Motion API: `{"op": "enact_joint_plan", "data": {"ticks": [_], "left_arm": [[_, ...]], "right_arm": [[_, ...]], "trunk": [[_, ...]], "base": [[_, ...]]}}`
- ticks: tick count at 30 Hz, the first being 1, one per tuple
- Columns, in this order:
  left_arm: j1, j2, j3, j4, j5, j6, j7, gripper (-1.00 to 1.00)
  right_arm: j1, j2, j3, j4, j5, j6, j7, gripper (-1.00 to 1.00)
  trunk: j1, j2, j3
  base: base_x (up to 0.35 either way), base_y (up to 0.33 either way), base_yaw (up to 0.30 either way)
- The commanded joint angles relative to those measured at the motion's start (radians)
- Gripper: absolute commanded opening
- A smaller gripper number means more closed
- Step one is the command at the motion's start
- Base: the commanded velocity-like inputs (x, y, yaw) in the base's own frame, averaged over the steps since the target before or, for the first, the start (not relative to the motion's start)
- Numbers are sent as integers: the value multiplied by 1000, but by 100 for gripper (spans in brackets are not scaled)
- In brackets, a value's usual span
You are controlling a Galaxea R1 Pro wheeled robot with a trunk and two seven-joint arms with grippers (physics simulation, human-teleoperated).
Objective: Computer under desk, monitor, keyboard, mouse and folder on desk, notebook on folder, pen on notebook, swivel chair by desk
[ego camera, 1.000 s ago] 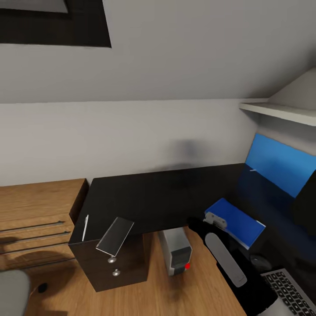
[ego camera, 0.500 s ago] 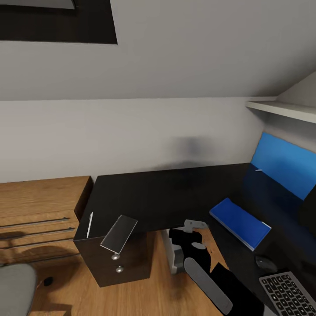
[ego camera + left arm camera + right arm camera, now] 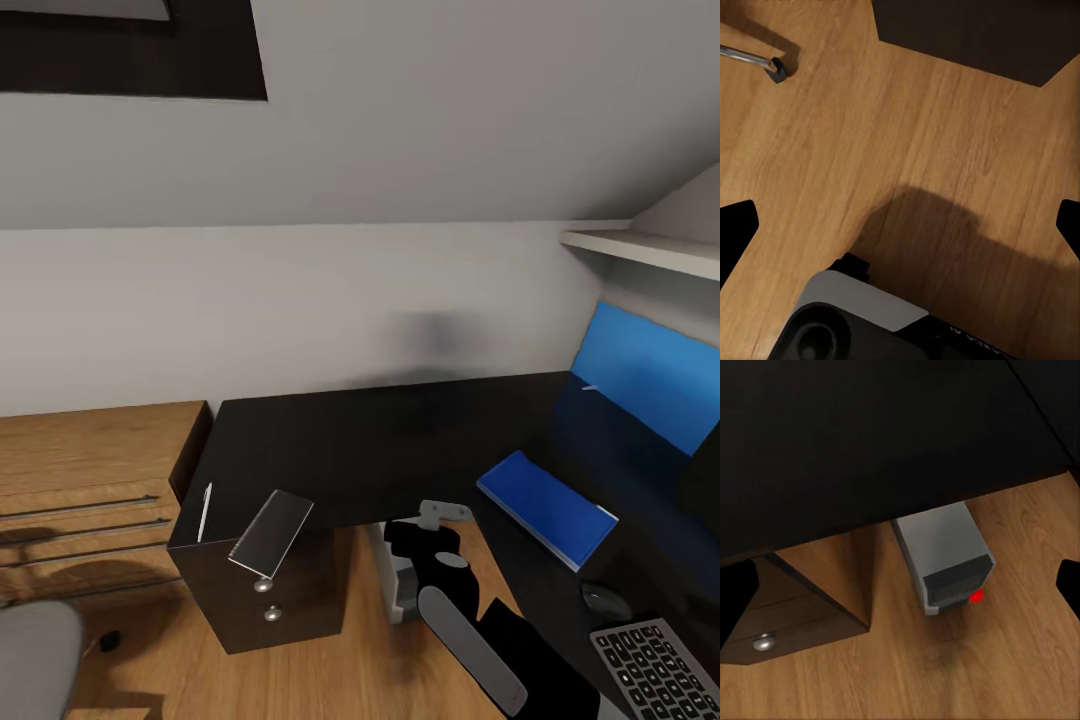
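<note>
- Looking down from the head view, we've got the desk with its glossy black top wrapping round the corner, and a light wooden chest of drawers butted up against its left end.
- The folder lies flat on the desk top towards the right, bright blue, well clear of everything else.
- A plain blue panel stands behind it against the right wall; the monitor is the dark shape at the right edge.
- The mouse sits on the desk just in front of the folder's near corner, and the keyboard is right beside the mouse at the lower right edge.
- Over at the left end of the desk, the notebook hangs partly off the front edge above the silver drawer knobs, tilted. The pen lies on the top just beside it, not touching.
- The computer is on the wooden floor, tucked under the desk edge next to the black drawer unit, red dot on its front.
- A grey bit of the swivel chair pokes in at the lower left corner.
- Our right gripper hovers over the desk's inner corner, above the computer. Its wrist camera has the fingertips at opposite edges, so jaws wide apart, nothing in them.
- Left gripper hangs over bare floor, fingertips likewise spread, holding nothing.
</note>
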Motion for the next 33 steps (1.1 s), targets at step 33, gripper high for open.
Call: {"op": "enact_joint_plan", "data": {"ticks": [33], "left_arm": [[-1, 3, -7, 0, 11, -7, 6, 100]], "right_arm": [[-2, 2, 11, -4, 75, -42, -8, 100]], "trunk": [[0, -1, 22]], "base": [[-89, 33, 24]]}}
